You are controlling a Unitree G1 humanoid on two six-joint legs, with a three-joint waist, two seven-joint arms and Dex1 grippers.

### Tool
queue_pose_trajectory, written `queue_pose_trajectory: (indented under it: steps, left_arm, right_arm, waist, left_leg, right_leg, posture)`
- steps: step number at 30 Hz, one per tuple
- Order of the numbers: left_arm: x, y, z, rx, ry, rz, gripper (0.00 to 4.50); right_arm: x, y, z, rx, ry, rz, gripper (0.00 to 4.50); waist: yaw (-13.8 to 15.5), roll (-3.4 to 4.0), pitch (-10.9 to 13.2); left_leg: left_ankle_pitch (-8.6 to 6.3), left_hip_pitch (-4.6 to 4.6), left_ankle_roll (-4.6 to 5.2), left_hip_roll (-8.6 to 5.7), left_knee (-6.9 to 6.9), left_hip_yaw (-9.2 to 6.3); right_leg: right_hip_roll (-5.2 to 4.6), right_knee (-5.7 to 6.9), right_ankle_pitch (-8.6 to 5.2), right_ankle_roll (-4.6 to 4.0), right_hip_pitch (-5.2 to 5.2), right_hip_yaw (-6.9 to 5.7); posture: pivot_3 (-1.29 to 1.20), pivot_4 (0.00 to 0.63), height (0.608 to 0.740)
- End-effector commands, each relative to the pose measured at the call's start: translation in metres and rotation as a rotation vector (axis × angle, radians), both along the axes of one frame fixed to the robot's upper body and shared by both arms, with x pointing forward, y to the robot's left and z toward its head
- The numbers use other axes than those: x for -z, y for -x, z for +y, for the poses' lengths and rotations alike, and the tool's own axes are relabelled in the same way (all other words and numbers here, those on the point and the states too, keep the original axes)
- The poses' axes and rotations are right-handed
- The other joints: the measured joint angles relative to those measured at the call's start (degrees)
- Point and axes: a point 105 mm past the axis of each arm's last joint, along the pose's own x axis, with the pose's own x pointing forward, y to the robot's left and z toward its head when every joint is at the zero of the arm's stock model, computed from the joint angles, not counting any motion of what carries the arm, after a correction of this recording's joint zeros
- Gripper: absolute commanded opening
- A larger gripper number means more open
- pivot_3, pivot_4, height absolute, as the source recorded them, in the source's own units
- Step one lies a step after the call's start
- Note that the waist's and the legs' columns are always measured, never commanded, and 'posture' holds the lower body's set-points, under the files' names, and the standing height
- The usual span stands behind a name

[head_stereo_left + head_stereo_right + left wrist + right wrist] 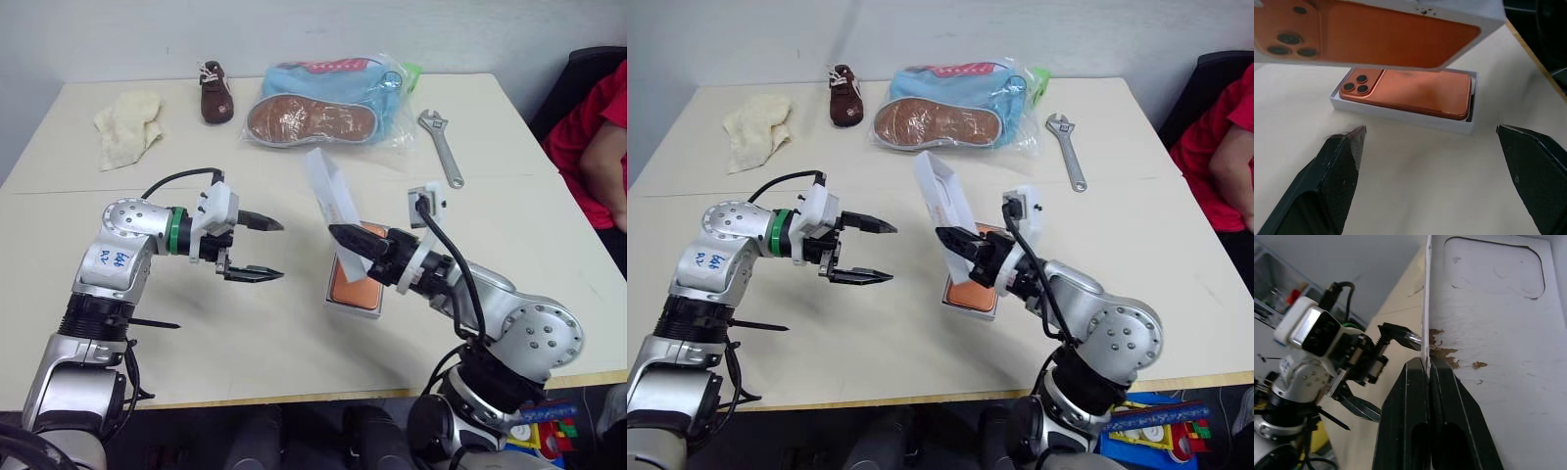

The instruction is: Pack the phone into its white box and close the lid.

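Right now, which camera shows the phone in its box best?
Left wrist view: the phone lies flat inside the white box, camera bump visible. Both eye views show an orange sliver behind the right gripper.

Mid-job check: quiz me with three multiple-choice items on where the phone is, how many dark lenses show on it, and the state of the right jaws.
1. Where does the phone lie?
A. in the white box
B. beside the wrench
C. on the cloth

2. How many dark lenses show on its camera bump?
A. one
B. three
C. five

3. The right gripper is:
A. open and empty
B. shut on the lid
C. shut on the phone

Answers: 1 A, the tray's walls surround it; 2 B, three dark circles at one corner; 3 B, its jaws pinch the lid's wall.
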Motion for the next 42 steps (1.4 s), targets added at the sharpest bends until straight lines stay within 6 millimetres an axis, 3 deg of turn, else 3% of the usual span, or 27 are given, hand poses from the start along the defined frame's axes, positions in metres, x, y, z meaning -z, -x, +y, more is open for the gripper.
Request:
queue_pose_trajectory:
  steps: [1,6,11,18,23,28,32,42]
  left_arm:
    - [-0.008,0.001,0.008,-0.033,0.0,-0.043,4.5]
    - [-0.007,0.001,0.014,-0.073,-0.005,-0.048,4.5]
    - [-0.005,-0.003,0.024,-0.129,-0.009,-0.048,4.5]
    - [-0.004,-0.008,0.026,-0.153,-0.008,-0.047,4.5]
    - [0.003,-0.011,0.026,-0.169,-0.023,-0.048,4.5]
    - [0.014,-0.02,0.03,-0.233,-0.041,-0.02,4.5]
    - [0.033,-0.026,0.029,-0.249,-0.099,-0.008,3.61]
    - [0.046,-0.047,-0.013,-0.203,-0.078,-0.02,0.29]
  right_arm:
    - [-0.006,0.003,0.026,-0.124,-0.125,0.06,0.03]
    - [0.008,-0.01,0.036,-0.118,-0.215,0.213,0.03]
    - [-0.002,-0.009,0.055,-0.186,-0.303,0.261,0.03]
    - [-0.009,-0.005,0.061,-0.256,-0.337,0.297,0.03]
    - [0.019,-0.018,0.064,-0.19,-0.273,0.39,0.03]
    - [0.049,-0.027,0.054,-0.096,-0.206,0.423,0.03]
    - [0.052,-0.029,0.043,-0.051,-0.206,0.398,0.0]
    - [0.048,-0.022,0.026,-0.014,-0.14,0.29,0.0]
  waist:
    - [-0.3,0.0,0.0]
    - [-0.7,0.0,0.0]
    - [-1.1,0.0,0.0]
    - [-1.1,0.0,0.0]
    - [-1.1,0.0,0.0]
    - [-0.9,-0.01,0.0]
    - [-0.7,-0.02,0.0]
    - [-0.4,-0.07,0.0]
  left_leg:
    - [0.0,0.0,0.01,-0.02,-0.01,0.0]
    - [0.04,0.02,-0.04,0.02,-0.13,0.0]
    - [0.04,0.07,-0.04,0.07,-0.19,0.08]
    - [0.05,0.07,-0.03,0.08,-0.19,0.08]
    - [0.04,0.08,-0.02,0.09,-0.19,0.08]
    - [0.05,0.06,0.0,0.07,-0.19,0.09]
    - [-0.02,0.12,0.12,0.08,-0.18,0.1]
    - [-0.03,0.07,0.16,0.05,-0.15,0.1]
  right_leg:
    - [-0.02,-0.01,0.0,0.0,0.0,0.0]
    - [-0.01,0.07,0.0,0.0,-0.09,-0.02]
    - [0.01,0.06,0.0,0.0,-0.11,-0.03]
    - [0.0,0.07,0.0,0.0,-0.12,-0.04]
    - [0.01,0.06,0.0,0.0,-0.11,-0.05]
    - [0.01,0.04,0.0,0.0,-0.11,-0.04]
    - [0.01,0.08,0.0,0.0,-0.09,-0.05]
    - [-0.03,-0.02,0.0,0.0,-0.04,-0.08]
  posture:
    - [0.0,0.15,0.74]
    - [0.0,0.15,0.74]
    - [0.0,0.15,0.74]
    - [0.0,0.15,0.74]
    - [0.0,0.15,0.74]
    - [0.0,0.15,0.74]
    - [0.0,0.15,0.74]
    - [0.0,0.15,0.74]
